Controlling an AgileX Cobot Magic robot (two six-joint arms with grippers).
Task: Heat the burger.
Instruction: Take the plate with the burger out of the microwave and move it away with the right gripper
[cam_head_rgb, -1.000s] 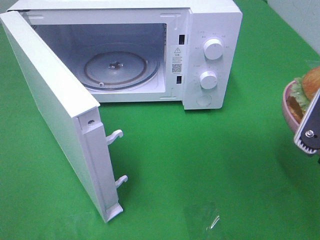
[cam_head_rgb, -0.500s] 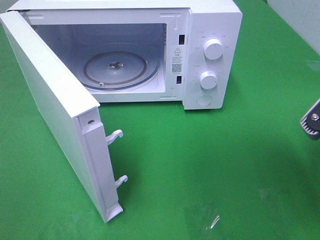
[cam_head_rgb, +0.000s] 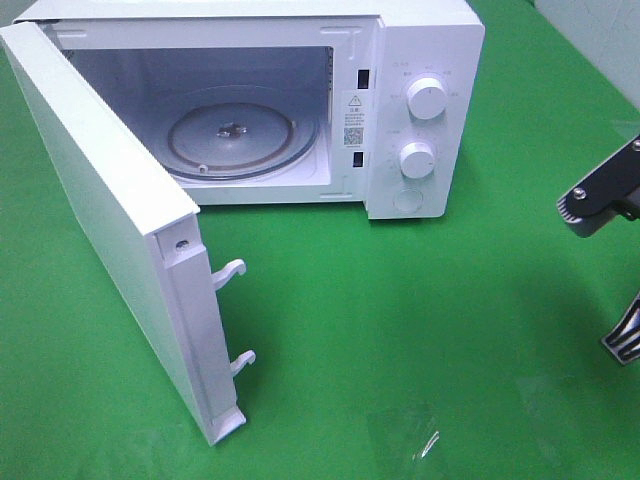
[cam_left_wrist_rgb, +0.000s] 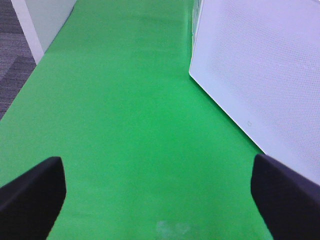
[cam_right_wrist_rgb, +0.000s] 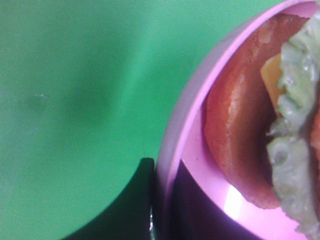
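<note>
The carrying step is judged to be in hand: the microwave (cam_head_rgb: 250, 110) is seen on the green worktop (cam_head_rgb: 400, 320) with its door (cam_head_rgb: 110, 240) swung wide and the glass turntable (cam_head_rgb: 235, 135) bare. The burger (cam_right_wrist_rgb: 255, 130) is shown only in the right wrist view, lying in a pink plate (cam_right_wrist_rgb: 200, 100) whose rim is clamped by the right tool (cam_right_wrist_rgb: 155, 210), its jaws closed on that rim; in the high view only parts of the right arm (cam_head_rgb: 600, 190) are seen at the right edge, and burger and plate are out of that picture. The left tool (cam_left_wrist_rgb: 160, 195) is held wide open and empty above bare worktop, just beside the outer face of the open door. For the next move, the plate is to be kept level, brought across to the cavity, passed clear of the door edge and frame, and set centred on the turntable before release; the door can then be shut and a dial (cam_head_rgb: 427, 100) turned.
</note>
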